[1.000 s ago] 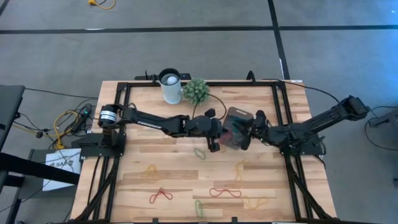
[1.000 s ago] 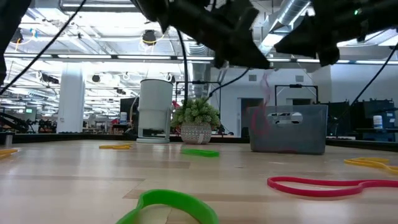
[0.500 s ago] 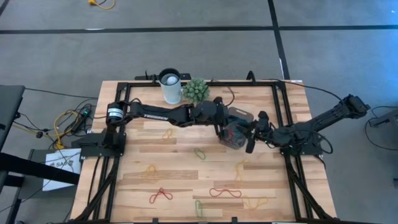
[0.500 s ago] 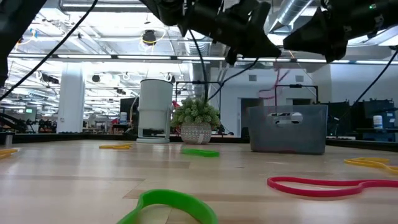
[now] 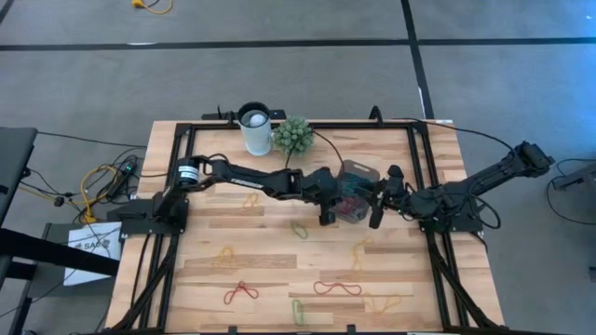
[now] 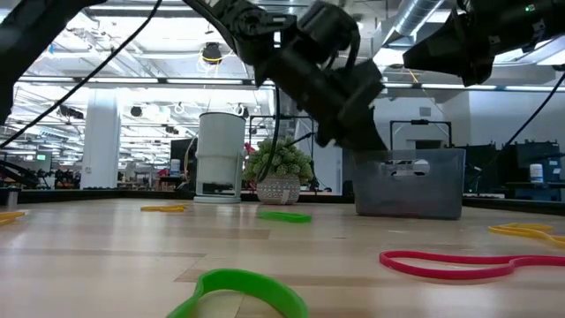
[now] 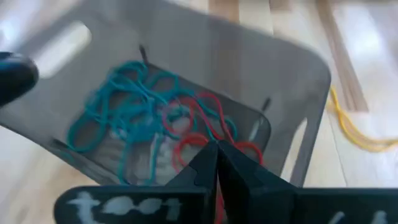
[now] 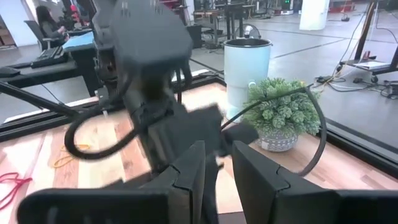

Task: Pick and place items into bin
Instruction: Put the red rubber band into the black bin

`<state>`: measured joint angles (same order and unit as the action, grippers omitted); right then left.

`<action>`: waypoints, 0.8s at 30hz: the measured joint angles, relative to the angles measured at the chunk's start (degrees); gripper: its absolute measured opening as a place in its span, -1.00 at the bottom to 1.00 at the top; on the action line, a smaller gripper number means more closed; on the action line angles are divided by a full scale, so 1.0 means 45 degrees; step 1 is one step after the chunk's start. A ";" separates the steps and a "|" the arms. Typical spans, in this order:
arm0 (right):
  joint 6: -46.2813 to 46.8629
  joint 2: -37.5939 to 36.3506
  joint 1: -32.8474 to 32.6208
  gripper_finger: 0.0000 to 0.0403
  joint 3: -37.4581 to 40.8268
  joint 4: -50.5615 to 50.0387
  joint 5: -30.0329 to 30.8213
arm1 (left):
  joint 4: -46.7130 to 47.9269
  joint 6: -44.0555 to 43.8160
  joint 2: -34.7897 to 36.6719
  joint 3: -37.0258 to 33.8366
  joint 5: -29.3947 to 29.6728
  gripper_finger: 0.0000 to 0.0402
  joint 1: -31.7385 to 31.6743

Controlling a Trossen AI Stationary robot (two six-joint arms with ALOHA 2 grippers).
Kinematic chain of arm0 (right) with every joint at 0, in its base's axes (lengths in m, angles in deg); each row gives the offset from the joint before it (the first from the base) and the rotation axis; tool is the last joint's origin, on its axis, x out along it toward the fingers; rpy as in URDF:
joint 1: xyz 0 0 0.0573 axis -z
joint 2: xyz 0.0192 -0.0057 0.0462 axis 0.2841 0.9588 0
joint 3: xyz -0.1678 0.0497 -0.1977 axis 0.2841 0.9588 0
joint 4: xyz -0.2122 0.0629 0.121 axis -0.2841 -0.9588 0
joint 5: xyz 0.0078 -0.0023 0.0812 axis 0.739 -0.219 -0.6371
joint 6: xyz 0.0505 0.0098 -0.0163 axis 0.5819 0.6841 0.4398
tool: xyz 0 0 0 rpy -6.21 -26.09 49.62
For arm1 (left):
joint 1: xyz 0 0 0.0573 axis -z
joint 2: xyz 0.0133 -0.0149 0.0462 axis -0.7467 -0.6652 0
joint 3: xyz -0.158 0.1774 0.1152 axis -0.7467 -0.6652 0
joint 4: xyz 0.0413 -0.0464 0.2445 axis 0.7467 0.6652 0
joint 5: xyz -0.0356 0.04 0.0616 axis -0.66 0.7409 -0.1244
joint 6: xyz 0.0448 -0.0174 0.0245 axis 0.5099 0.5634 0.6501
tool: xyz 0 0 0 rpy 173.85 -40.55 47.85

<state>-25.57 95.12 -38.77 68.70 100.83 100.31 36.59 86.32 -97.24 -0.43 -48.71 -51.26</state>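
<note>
The bin (image 5: 359, 171), a grey see-through tub, stands on the table's middle (image 6: 415, 185). It holds teal and red rubber bands (image 7: 130, 106). My left gripper (image 7: 216, 148) is shut and reaches over the bin's left rim (image 6: 369, 140), with a red band at its fingers. My right gripper (image 5: 376, 207) hovers high over the bin's right side (image 6: 446, 53). Its fingers (image 8: 186, 174) stand a little apart with nothing between them. Several loose bands lie on the near half of the table, among them a green one (image 5: 298, 228) and a red one (image 5: 337, 288). My left gripper pinches a red rubber band between its two shut fingers. A strip of red (image 7: 219, 200) shows in the slit between them. The fingers slant down from the table's left into the bin's open top. Below the tips the band runs in among the bands in the bin.
A white cup (image 5: 254, 128) and a green plant ball (image 5: 293, 137) stand at the far edge, left of the bin. Black frame rails (image 5: 419, 186) run along the table's sides. Loose bands lie near the front: green (image 6: 238, 291), red (image 6: 468, 263), yellow (image 6: 530, 231).
My left gripper, still shut, first rose over the bin, then came down to the bin's left rim and tipped nose-down. The red band that hung in the air above the bin has gone down into it. The bin has stayed in place.
</note>
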 joint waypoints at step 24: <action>0.0128 0.0010 -0.0034 -0.62 -0.0002 -0.0493 -0.0104 | 0.7956 0.0669 0.5562 0.1690 0.1569 -1.00 0.1851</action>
<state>-24.99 95.16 -38.92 68.69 98.61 99.84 72.40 89.33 -72.21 7.18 -41.65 -42.93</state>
